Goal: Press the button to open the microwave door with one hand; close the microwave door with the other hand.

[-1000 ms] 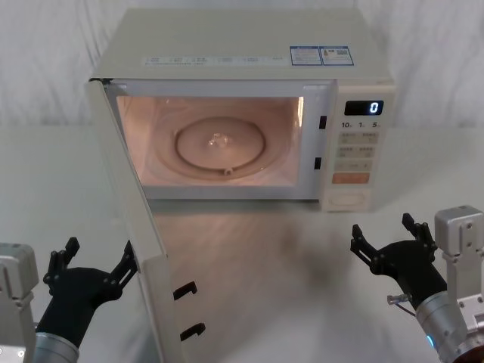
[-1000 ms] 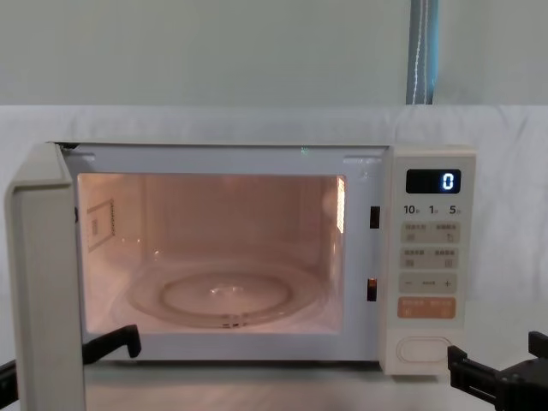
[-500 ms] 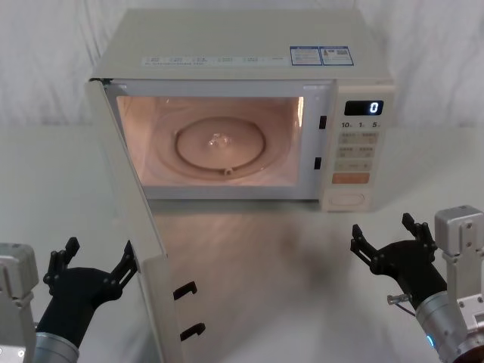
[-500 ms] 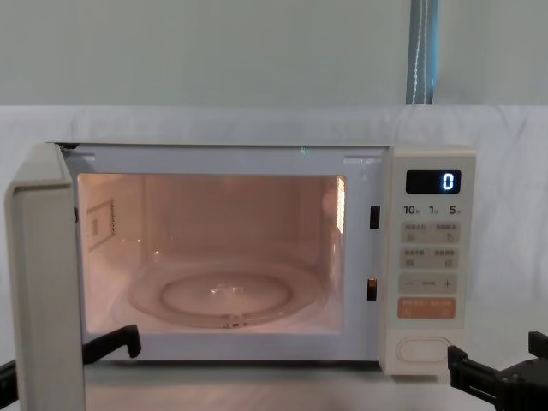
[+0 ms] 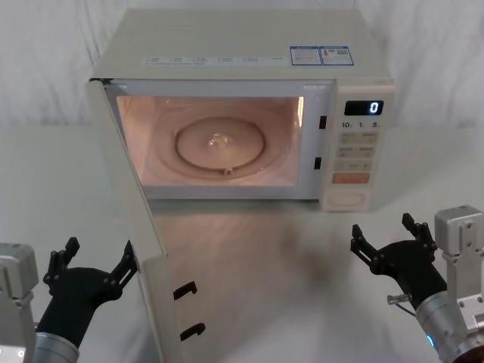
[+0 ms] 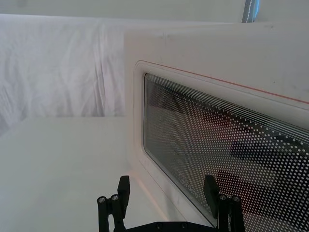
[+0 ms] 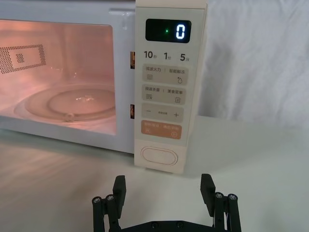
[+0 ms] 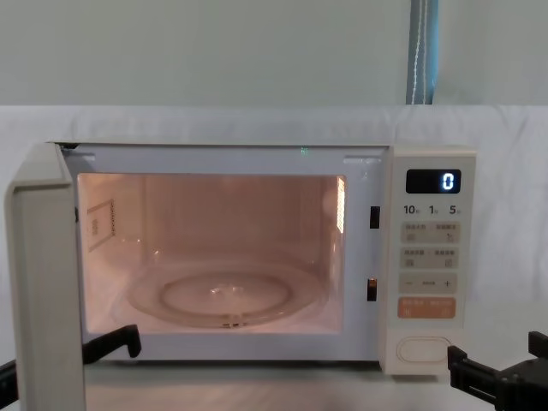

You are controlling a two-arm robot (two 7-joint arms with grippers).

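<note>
2 grippers sit low at the near table edge, both with fingers spread wide, holding nothing. Left gripper (image 5: 92, 265) is just outside the door (image 5: 140, 249), one fingertip at its outer face; right gripper (image 5: 387, 238) hangs apart in front of the control panel (image 5: 357, 155). Door stands swung fully open toward the robot on the left, cavity (image 5: 219, 147) lit, turntable (image 5: 219, 144) bare. Button (image 5: 351, 200) sits at the panel's bottom, untouched; display (image 5: 364, 108) reads 0.
</note>
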